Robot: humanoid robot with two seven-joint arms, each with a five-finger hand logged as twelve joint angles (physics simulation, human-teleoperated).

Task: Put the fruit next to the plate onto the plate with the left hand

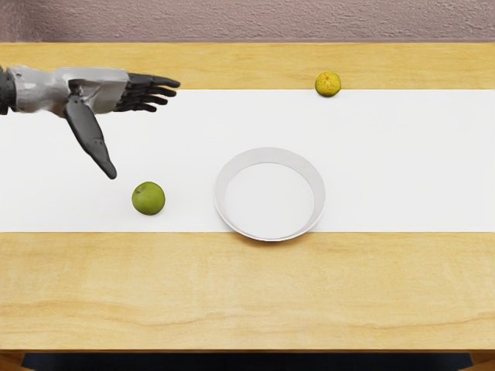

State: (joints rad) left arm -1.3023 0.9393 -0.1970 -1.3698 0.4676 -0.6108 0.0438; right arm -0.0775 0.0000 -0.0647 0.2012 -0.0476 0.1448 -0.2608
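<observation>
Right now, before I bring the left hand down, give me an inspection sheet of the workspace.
Surface: light wooden table with a white cloth strip across it.
Job's things: round green fruit lies on the strip, left of the white round plate and apart from it; the plate holds nothing.
Clutter: yellow-orange round fruit at the strip's far edge, beyond the plate and to its right.
Hands: grey left hand hovers at upper left, fingers stretched out, holding nothing; right hand not in view.
Cables: nothing seen.
Surroundings: mauve wall behind the table.
</observation>
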